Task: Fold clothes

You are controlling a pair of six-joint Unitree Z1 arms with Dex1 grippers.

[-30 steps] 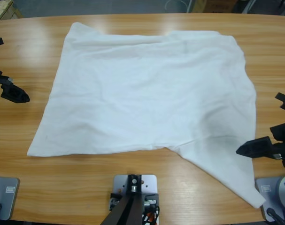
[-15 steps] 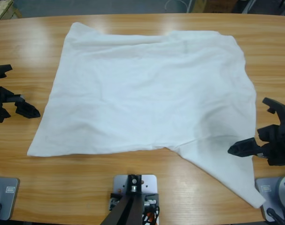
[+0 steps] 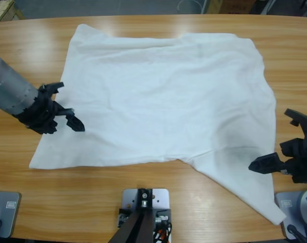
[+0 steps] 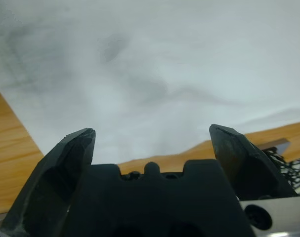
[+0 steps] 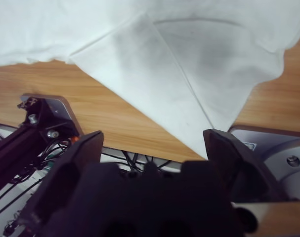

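A white T-shirt (image 3: 158,101) is found spread flat over most of the wooden table (image 3: 37,45), with one pointed flap (image 3: 244,187) trailing toward the near right edge. The left gripper (image 3: 67,109) is seen over the shirt's left border, its jaws parted with nothing between them; the silver forearm (image 3: 9,88) behind it comes in from the left edge. Ahead of that gripper lies open fabric, and no other object is seen in its path. The right gripper (image 3: 277,144) is placed just beside the shirt's right border, next to the trailing flap, one jaw tip over the cloth edge; its jaws are likewise apart and empty. In the left wrist view the left gripper (image 4: 152,140) is shown wide, with rumpled white cloth (image 4: 154,69) filling the field beyond it and a strip of bare table (image 4: 11,148) at either side; creases and shadowing are recorded here that the high view does not resolve. In the right wrist view the right gripper (image 5: 152,145) is seen spread above the table edge, with the flap (image 5: 154,84) lying as a flat double layer ahead of it.
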